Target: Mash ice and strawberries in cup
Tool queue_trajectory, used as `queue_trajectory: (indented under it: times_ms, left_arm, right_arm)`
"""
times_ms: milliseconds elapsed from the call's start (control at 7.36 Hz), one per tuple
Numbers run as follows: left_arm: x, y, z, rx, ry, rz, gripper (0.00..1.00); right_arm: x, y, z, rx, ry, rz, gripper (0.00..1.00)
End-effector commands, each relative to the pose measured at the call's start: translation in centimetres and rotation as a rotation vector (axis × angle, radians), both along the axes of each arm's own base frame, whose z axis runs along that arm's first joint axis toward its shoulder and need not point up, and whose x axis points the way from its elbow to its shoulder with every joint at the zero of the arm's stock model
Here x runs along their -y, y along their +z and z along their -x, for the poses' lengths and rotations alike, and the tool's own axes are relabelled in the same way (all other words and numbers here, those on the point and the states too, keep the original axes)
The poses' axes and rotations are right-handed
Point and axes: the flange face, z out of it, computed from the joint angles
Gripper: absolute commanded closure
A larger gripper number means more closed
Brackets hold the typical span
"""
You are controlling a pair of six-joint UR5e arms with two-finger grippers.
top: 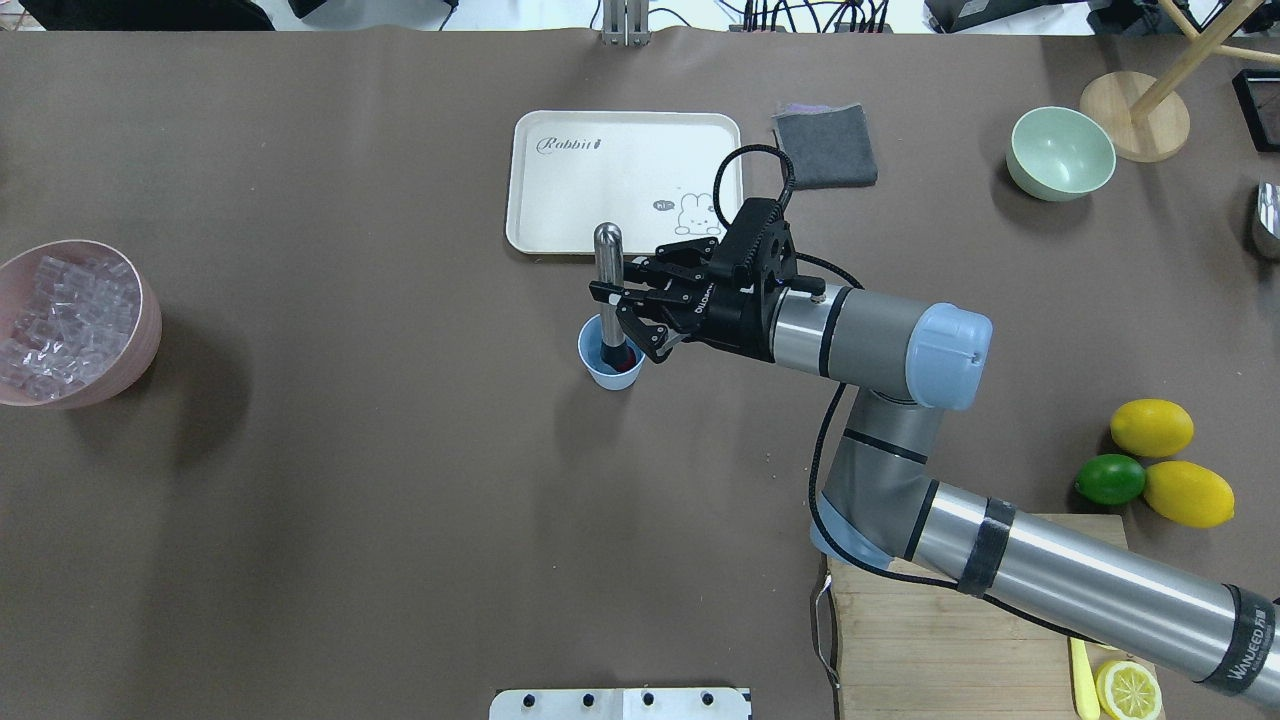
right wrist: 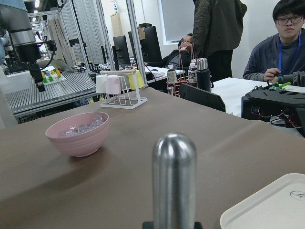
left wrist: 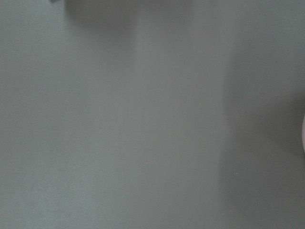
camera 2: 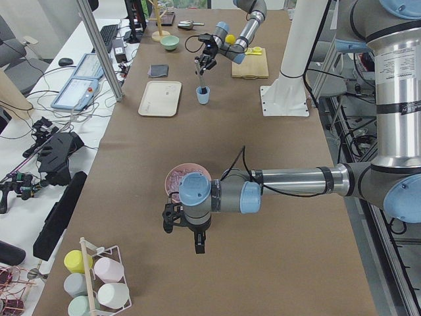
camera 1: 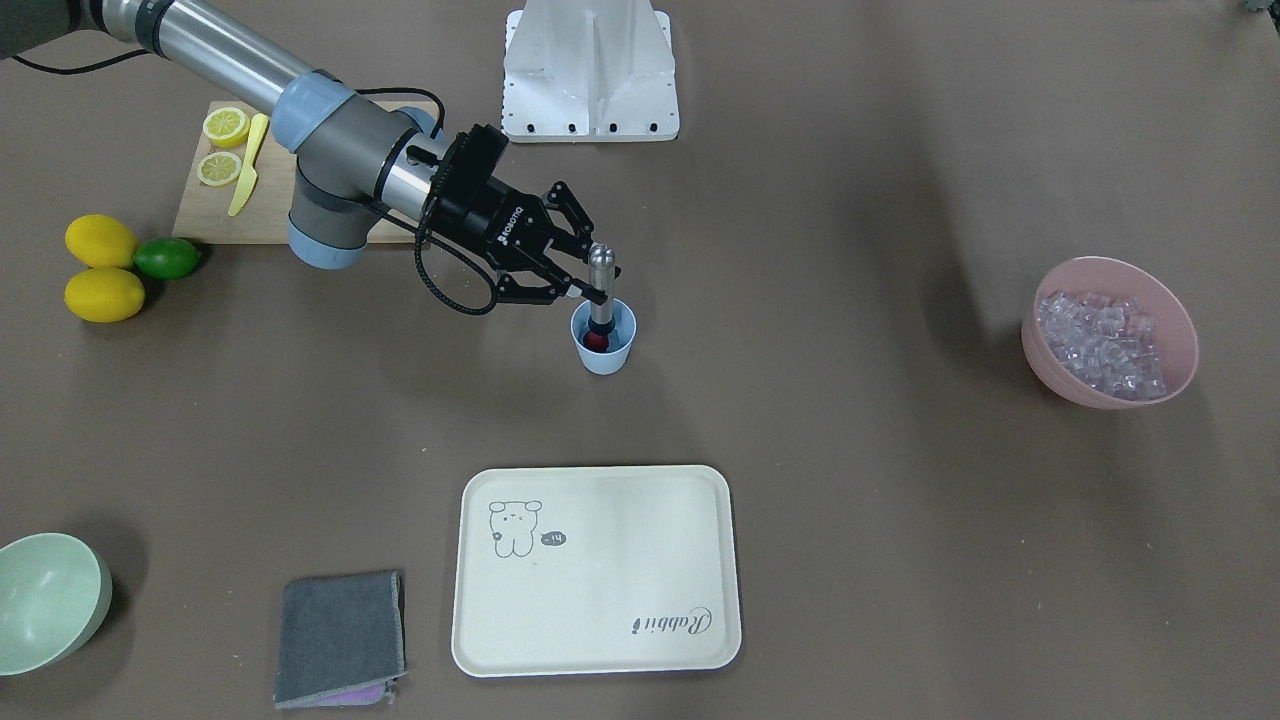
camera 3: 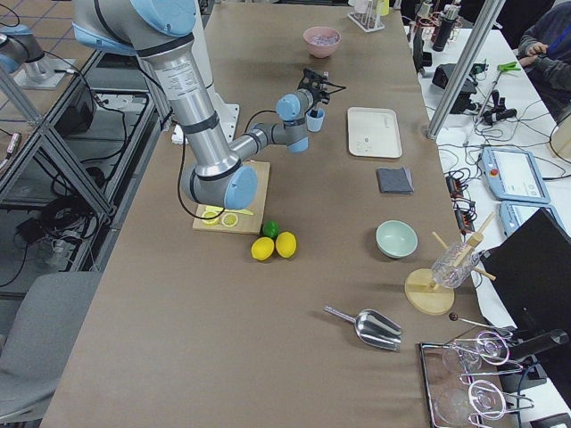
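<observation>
The light-blue cup (camera 1: pixel 604 352) stands mid-table, also in the overhead view (top: pixel 600 372). A red strawberry (camera 1: pixel 596 341) lies inside it. My right gripper (camera 1: pixel 597 290) is shut on a steel muddler (camera 1: pixel 600 262), held upright with its lower end in the cup on the strawberry (top: pixel 627 362). The ice (camera 1: pixel 1100 335) fills a pink bowl (camera 1: pixel 1060 385) far off at the table's side. My left gripper (camera 2: pixel 198 243) shows only in the exterior left view, hanging beside the pink bowl; it is open.
A cream tray (camera 1: pixel 620 560) lies in front of the cup, with a grey cloth (camera 1: pixel 340 635) and a pale green bowl (camera 1: pixel 45 600) beyond. Two lemons (camera 1: pixel 100 240), a lime (camera 1: pixel 166 258) and a cutting board (camera 1: pixel 205 215) with lemon halves sit by the right arm.
</observation>
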Motion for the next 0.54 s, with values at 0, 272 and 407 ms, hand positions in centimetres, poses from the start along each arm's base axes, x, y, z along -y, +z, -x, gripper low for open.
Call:
queue_trajectory:
  times_ms: [0,272,407]
  left_arm:
    - [-0.1,0.1,0.0,0.0,-0.002,-0.014,0.01]
    - [-0.3,0.3,0.0,0.0,-0.002,-0.011,0.01]
    - [-0.3,0.3,0.0,0.0,-0.002,-0.009,0.01]
  right_arm:
    - [5.2,-7.0,-7.1,-0.084,0.097,0.23,1.0]
    - [5.9,-7.3,-8.2,-0.137,0.12,0.269,1.0]
    - [6.3,-6.9,-8.4,-0.163,0.13,0.287,1.0]
